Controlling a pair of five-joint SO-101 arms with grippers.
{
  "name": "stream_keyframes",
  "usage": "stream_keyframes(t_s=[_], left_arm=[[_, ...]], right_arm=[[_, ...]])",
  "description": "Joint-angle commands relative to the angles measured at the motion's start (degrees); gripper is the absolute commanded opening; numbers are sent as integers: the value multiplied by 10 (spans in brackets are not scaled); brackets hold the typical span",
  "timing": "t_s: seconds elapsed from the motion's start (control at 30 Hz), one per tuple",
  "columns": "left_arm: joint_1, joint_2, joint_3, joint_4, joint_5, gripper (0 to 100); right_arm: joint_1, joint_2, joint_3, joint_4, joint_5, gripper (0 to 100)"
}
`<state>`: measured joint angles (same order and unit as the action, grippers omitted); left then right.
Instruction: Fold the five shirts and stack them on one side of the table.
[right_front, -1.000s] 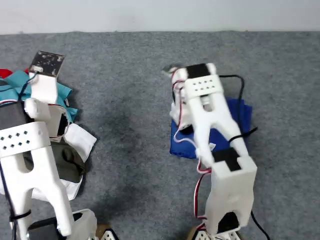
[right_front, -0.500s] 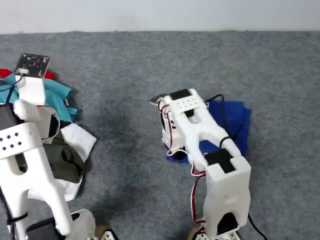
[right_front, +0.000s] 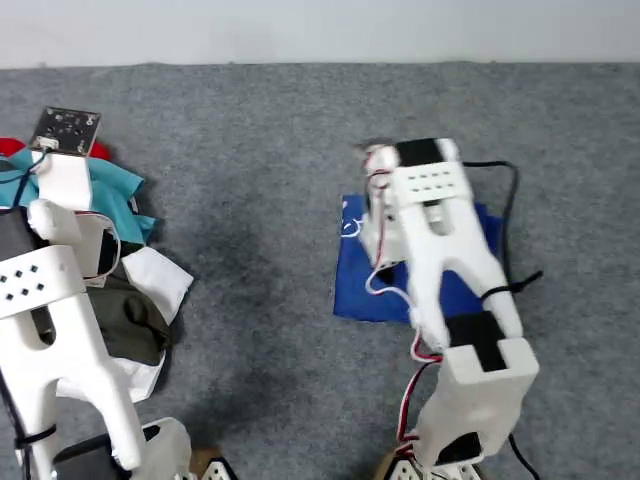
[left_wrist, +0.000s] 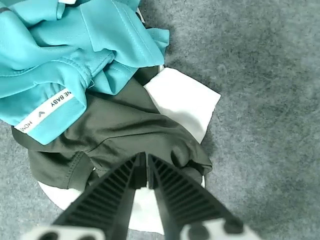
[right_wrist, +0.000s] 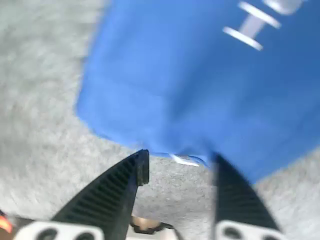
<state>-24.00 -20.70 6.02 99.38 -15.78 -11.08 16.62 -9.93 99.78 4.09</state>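
Observation:
A blue shirt (right_front: 355, 285) lies flat on the grey table right of centre, and my right arm (right_front: 430, 200) reaches over it. In the right wrist view my right gripper (right_wrist: 180, 159) is open just above the blue shirt (right_wrist: 200, 75), straddling its edge near a small white tag. At the left edge sits a pile of shirts: teal (right_front: 110, 190), dark olive (right_front: 140, 325), white (right_front: 160, 275) and a bit of red (right_front: 10, 147). My left gripper (left_wrist: 146, 164) is shut with nothing in it, over the dark olive shirt (left_wrist: 125, 125), beside the teal shirt (left_wrist: 75, 45) and the white shirt (left_wrist: 182, 100).
Grey carpet-like table surface (right_front: 250, 130) spreads between the pile and the blue shirt and along the back. A pale wall runs along the far edge. The left arm (right_front: 60, 290) covers part of the pile.
The right arm swung left and nearer, then back right and farther; the blue shirt now lies wider and flatter. The left arm shifted slightly left a second ago, then stayed still.

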Motion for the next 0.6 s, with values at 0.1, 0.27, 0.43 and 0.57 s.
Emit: stream_keyframes(t_s=[0.1, 0.27, 0.43, 0.57], left_arm=[[-1, -19, -2, 11, -2, 14], [-1, -19, -2, 11, -2, 14], [-1, -19, -2, 11, -2, 14], [-1, -19, -2, 11, -2, 14]], right_arm=[[69, 10, -25, -27, -74, 388], [92, 61, -26, -63, -91, 388], [107, 101, -26, -118, -98, 388], [107, 124, -26, -142, -115, 388]])
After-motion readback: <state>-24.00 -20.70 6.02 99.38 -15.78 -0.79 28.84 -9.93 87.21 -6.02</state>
